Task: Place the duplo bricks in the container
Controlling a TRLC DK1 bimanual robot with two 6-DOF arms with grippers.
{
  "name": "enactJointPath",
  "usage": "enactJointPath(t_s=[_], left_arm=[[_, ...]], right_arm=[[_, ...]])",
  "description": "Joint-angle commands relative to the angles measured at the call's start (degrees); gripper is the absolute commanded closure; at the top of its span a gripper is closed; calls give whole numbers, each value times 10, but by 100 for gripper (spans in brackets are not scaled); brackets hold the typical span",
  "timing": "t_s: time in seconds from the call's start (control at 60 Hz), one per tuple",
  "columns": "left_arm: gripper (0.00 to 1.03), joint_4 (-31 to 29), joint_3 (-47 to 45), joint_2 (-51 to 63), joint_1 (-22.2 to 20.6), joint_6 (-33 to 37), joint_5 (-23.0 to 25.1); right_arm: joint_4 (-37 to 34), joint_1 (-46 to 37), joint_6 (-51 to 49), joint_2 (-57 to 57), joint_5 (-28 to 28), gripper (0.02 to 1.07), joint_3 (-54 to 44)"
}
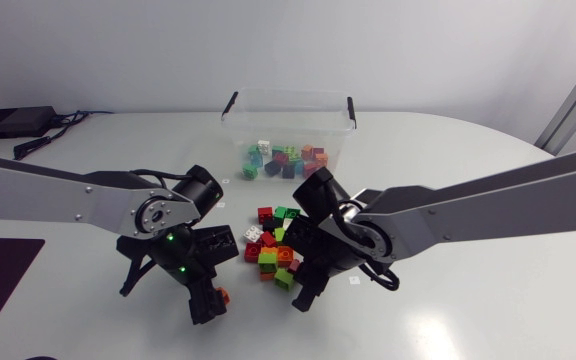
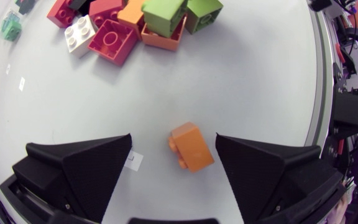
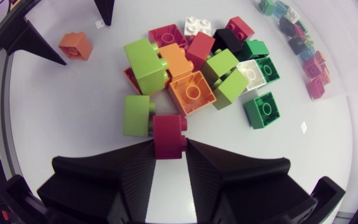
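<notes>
Pinching a red brick [image 3: 169, 132], our right claw [image 3: 169, 144] sits by the pile [image 3: 194, 68]. Our left claw [image 2: 174, 142] stands spread around an orange brick [image 2: 192, 148].

One clear container [image 1: 288, 94] holds a heap of small bricks [image 1: 284, 160], too many and too tiny to count. On the table [image 1: 488, 320] are about eighteen loose bricks [image 1: 273, 250]: one orange brick [image 2: 191, 147] alone, one crimson brick [image 3: 169, 133], and roughly sixteen in a pile [image 3: 197, 68]. There are two black grippers, the left gripper [image 2: 174, 149] and the right gripper [image 3: 170, 143].
</notes>
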Motion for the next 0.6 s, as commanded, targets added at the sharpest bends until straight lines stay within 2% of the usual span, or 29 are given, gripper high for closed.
enactJointPath(t_s=[0.0, 0.117, 0.217, 0.267, 0.3, 0.35, 0.583], left_arm=[[8, -5, 20, 32, 4, -27, -3], [19, -5, 23, 49, 0, -57, -12], [33, -11, 23, 54, -1, -74, -22], [45, -19, 25, 55, -1, -81, -25], [49, -20, 25, 55, -1, -82, -26], [66, -28, 25, 57, -1, -88, -31], [72, -63, 15, 21, -24, -91, -47]], right_arm=[[-1, -5, -15, -26, 7, 75, -20], [-17, -10, -16, -58, 21, 75, -27], [-34, -12, -23, -89, 36, 75, -28], [-43, -17, -26, -105, 39, 75, -24], [-50, -22, -29, -112, 40, 75, -19], [-65, -35, -31, -127, 41, 75, -7], [-105, -78, -45, -162, 41, 75, 41]])
